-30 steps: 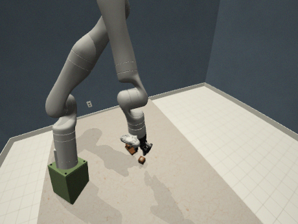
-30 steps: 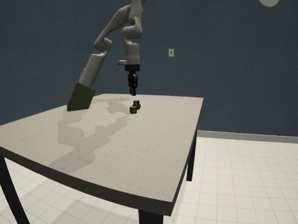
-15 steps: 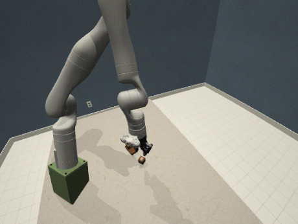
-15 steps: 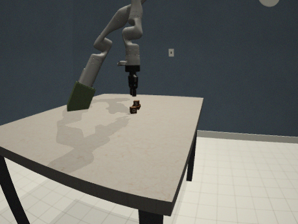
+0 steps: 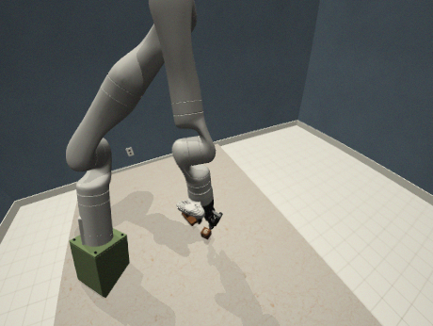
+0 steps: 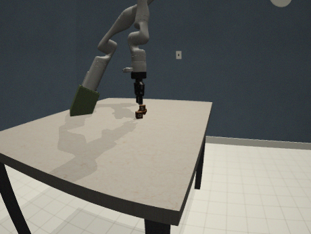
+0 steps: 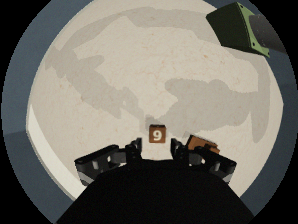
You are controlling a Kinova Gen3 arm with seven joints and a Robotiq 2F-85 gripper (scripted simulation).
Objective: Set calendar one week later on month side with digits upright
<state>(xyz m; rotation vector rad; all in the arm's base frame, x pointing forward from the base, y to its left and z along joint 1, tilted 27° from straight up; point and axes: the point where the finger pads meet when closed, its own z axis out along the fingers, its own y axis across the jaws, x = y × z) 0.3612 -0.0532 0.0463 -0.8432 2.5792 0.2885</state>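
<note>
Wrist view shows the gripper with its fingers partway apart and nothing between them, above a brown cube whose upper face reads 9. That cube sits on the table, outside the brown tray; in the exterior view the tray is too small to tell whether another cube is seated there.
</note>
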